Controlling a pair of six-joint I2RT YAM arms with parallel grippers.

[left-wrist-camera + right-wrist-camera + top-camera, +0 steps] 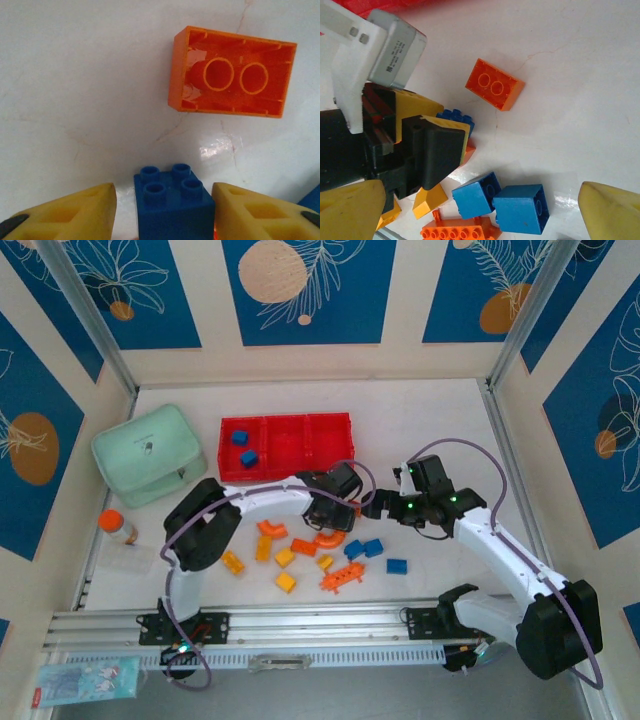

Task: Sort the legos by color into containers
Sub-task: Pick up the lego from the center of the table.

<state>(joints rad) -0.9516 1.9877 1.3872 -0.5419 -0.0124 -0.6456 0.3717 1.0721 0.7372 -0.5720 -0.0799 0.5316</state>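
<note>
Left gripper (164,189): jaws stood astride small blue four-stud plastic brick (172,207), one side gapped; uneven closing might have twisted it loose. Right gripper (480,192): jaws wide, empty

The table (440,420) is white and the tray (287,445) bright red, with two blue legos (240,437) in its 9 o'clock compartment. At the tray's 9 o'clock the box (150,453) is mint green; at 8 o'clock the bottle (118,526) has an orange cap. The loose legos (303,546) at 6 o'clock are orange, yellow and blue. The wall panels (308,290) are blue with pale leaf outlines and peach discs. The left hand (164,190) has yellow fingers (75,212); the four-stud brick (172,205) is blue, the hollow brick (232,72) at its 1 o'clock orange.
</note>
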